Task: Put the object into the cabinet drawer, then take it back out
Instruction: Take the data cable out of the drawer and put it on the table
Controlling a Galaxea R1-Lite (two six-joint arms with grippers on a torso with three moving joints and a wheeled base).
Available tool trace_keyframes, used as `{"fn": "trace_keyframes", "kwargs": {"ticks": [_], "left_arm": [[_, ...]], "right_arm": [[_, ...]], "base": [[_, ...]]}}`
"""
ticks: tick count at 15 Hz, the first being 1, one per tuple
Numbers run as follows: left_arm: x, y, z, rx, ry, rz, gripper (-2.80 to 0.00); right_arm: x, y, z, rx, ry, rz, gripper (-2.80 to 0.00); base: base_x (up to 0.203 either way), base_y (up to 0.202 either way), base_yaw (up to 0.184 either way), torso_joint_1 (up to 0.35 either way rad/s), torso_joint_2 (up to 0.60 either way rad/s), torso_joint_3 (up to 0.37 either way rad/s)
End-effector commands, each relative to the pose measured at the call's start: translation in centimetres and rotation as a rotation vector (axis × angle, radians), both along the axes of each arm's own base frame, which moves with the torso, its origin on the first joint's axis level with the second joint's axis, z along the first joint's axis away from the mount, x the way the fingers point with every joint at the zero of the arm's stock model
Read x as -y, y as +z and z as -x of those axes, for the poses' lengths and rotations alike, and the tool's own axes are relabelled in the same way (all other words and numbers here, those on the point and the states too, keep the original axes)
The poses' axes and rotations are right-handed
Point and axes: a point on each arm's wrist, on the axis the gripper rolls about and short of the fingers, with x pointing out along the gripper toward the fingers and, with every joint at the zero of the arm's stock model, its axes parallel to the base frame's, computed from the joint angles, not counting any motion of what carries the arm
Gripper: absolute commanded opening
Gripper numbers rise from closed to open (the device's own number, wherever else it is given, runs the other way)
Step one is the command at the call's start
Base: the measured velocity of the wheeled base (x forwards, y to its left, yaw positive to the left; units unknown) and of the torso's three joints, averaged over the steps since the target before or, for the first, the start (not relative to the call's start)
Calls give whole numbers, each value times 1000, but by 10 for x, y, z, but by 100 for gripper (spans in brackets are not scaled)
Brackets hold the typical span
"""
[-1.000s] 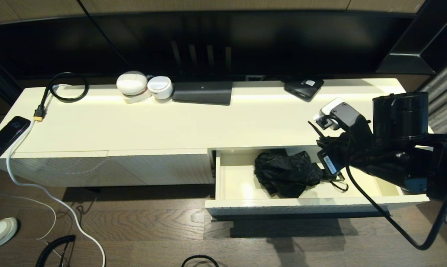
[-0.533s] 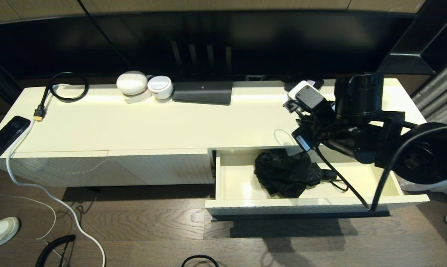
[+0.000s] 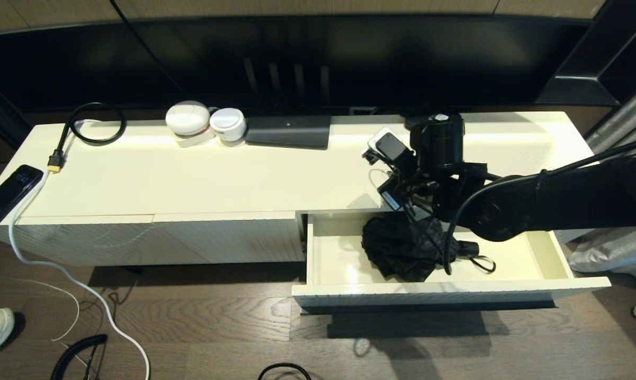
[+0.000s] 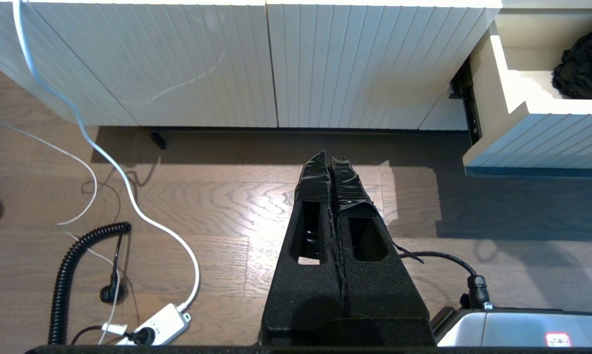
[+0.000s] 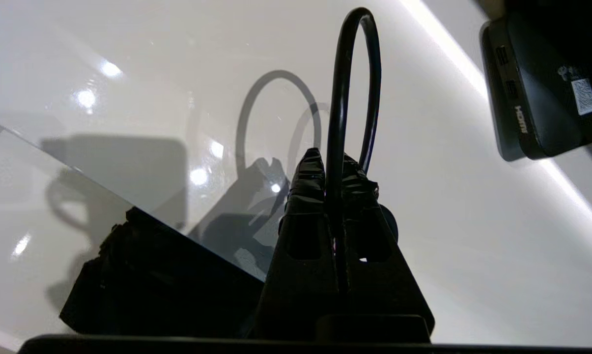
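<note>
The cabinet drawer (image 3: 444, 287) stands pulled open at the cabinet's right, its fluted front (image 4: 536, 142) toward me. A crumpled black bundle (image 3: 407, 245) with a strap lies inside it. My right gripper (image 3: 383, 184) hangs over the cabinet top just behind the drawer, shut (image 5: 330, 164) on a thin black cord loop (image 5: 342, 73) that sticks out past the fingertips. What hangs from the loop is hidden behind the fingers. The bundle (image 5: 153, 285) shows below the top's edge. My left gripper (image 4: 329, 157) is parked shut over the floor, holding nothing.
On the cabinet top (image 3: 217, 174) are two white round devices (image 3: 188, 119), a flat black box (image 3: 288, 132), a small black HDMI box (image 5: 546, 98), a phone (image 3: 9, 194) and a looped cable (image 3: 93, 124). Cords (image 4: 128, 196) trail on the wooden floor.
My right arm has swung down from the drawer's right end and leftward over the cabinet top, still shut on the cord loop. The black bundle stayed in the drawer.
</note>
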Motion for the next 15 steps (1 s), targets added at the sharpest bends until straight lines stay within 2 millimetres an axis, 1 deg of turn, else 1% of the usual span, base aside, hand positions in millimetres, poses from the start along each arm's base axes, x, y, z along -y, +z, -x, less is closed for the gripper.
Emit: {"fn": "trace_keyframes", "kwargs": {"ticks": [1,4,7,9,13,14,15], "left_arm": [[0,0,0,1,1,0,-280],[0,0,0,1,0,0,-280],[0,0,0,0,0,0,-280],[0,0,0,1,2,0,-280],[0,0,0,1,3,0,-280],[0,0,0,0,3,0,-280],[0,0,0,0,1,0,-280]], "right_arm": [[-14,-20,-14,-19,10,15,-280],[-22,-24,-25,-6,11,9,-280],[-25,-22,-32,18,12,7,-280],[-28,-18,-39,73,10,-1,-280],[-29,-19,-42,90,3,-2,-280],[-29,-19,-43,95,2,-6,0],[-30,-20,-43,100,2,-9,0]], "base": [[0,0,0,0,0,0],[0,0,0,0,0,0],[0,0,0,0,0,0],[0,0,0,0,0,0],[0,0,0,0,0,0],[0,0,0,0,0,0],[0,0,0,0,0,0]]}}
